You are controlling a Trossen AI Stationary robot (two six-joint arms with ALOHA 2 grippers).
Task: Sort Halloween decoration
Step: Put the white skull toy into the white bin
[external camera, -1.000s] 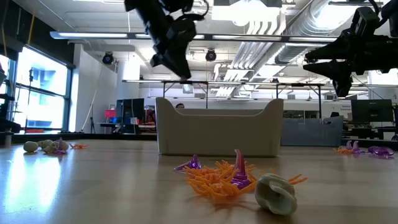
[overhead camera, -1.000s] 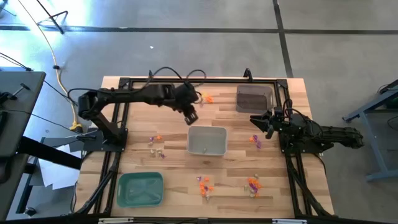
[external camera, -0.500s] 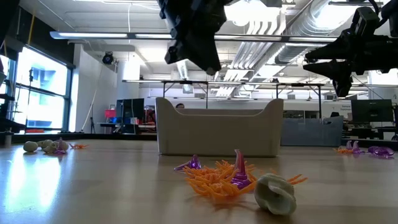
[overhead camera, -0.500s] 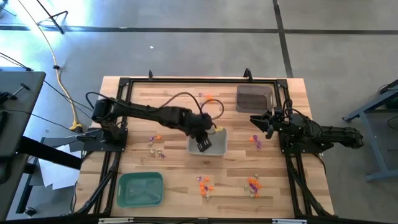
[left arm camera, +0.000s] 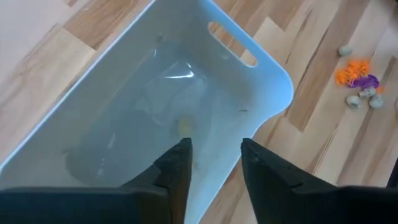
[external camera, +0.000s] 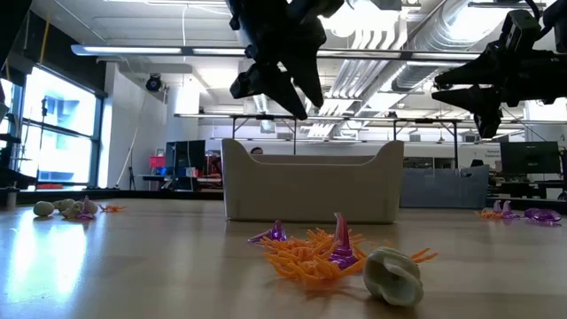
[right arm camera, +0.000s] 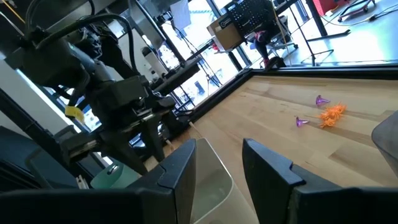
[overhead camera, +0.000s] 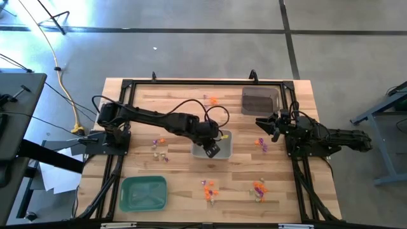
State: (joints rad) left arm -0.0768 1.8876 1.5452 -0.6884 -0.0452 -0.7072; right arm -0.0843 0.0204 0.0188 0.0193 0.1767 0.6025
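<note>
Trinkets lie in small clusters on the surface [overhead camera: 172, 111]: one [overhead camera: 159, 147] left of the grey tray [overhead camera: 219, 152], one [overhead camera: 208, 189] and another [overhead camera: 259, 188] near the front edge, a purple-orange pair [overhead camera: 261, 143] to the tray's right, an orange bit [overhead camera: 212, 100] toward the back. The low view shows their shape: spiky orange tangle [external camera: 306, 252], purple cones, a pale rounded piece [external camera: 393, 275]. The left wrist view looks into the tray, where one pale piece [left arm camera: 184, 127] rests on the bottom. The left gripper [overhead camera: 212, 149] hangs over the tray, jaws apart, holding nothing. The right gripper [overhead camera: 262, 123] waits raised at the right side, jaws parted and empty. A green tray [overhead camera: 144, 193] sits front-left, a dark one [overhead camera: 259, 100] back-right; bare wood lies between the clusters.
</note>
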